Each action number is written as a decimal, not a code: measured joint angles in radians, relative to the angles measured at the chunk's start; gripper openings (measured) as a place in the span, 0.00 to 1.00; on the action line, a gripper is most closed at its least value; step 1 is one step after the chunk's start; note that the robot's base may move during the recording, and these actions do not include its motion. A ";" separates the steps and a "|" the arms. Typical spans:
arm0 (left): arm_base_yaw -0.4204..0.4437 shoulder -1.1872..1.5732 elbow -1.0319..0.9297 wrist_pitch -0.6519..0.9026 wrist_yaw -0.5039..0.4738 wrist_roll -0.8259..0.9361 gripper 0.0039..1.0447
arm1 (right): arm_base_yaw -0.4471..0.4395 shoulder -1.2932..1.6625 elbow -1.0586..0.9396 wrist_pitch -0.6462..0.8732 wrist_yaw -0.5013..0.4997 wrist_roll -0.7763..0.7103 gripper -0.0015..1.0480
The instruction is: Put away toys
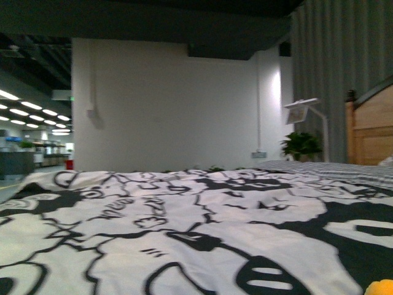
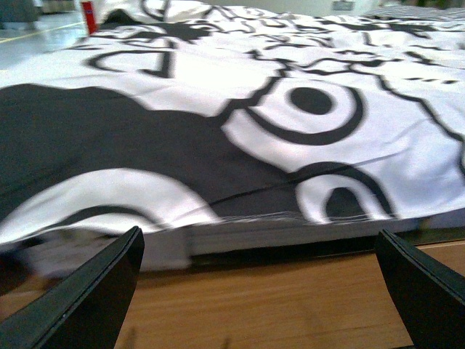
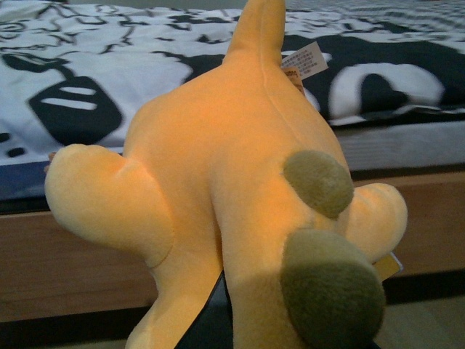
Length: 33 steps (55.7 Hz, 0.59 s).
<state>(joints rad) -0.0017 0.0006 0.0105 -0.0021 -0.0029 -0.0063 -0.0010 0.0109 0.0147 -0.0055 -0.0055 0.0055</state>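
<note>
The orange-yellow plush animal [image 3: 232,189] fills the right wrist view, soft and rounded, with dark olive patches and a white tag near its top. My right gripper [image 3: 218,320] is shut on it; only a dark sliver of a finger shows under the plush. A small orange bit of the plush [image 1: 382,287] shows at the bottom right corner of the front view. My left gripper [image 2: 265,291] is open and empty, its two black fingers [image 2: 94,291] wide apart over the wooden bed frame [image 2: 261,305], just in front of the bed's edge.
A bed with a black-and-white patterned cover [image 1: 184,227] spreads across the front view. A wooden headboard [image 1: 371,126] stands at the right. A white wall [image 1: 166,104], a potted plant [image 1: 301,146] and a lamp [image 1: 304,110] lie beyond.
</note>
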 joint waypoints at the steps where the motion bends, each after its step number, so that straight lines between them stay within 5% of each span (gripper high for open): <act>1: 0.000 0.000 0.000 0.000 0.000 0.000 0.94 | 0.000 0.000 0.000 0.000 0.001 0.000 0.06; 33: -0.001 0.000 0.000 0.000 0.002 0.001 0.94 | 0.000 -0.003 0.000 0.000 0.005 0.000 0.06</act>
<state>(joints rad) -0.0025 0.0006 0.0105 -0.0021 -0.0006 -0.0051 -0.0010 0.0082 0.0147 -0.0055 -0.0006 0.0055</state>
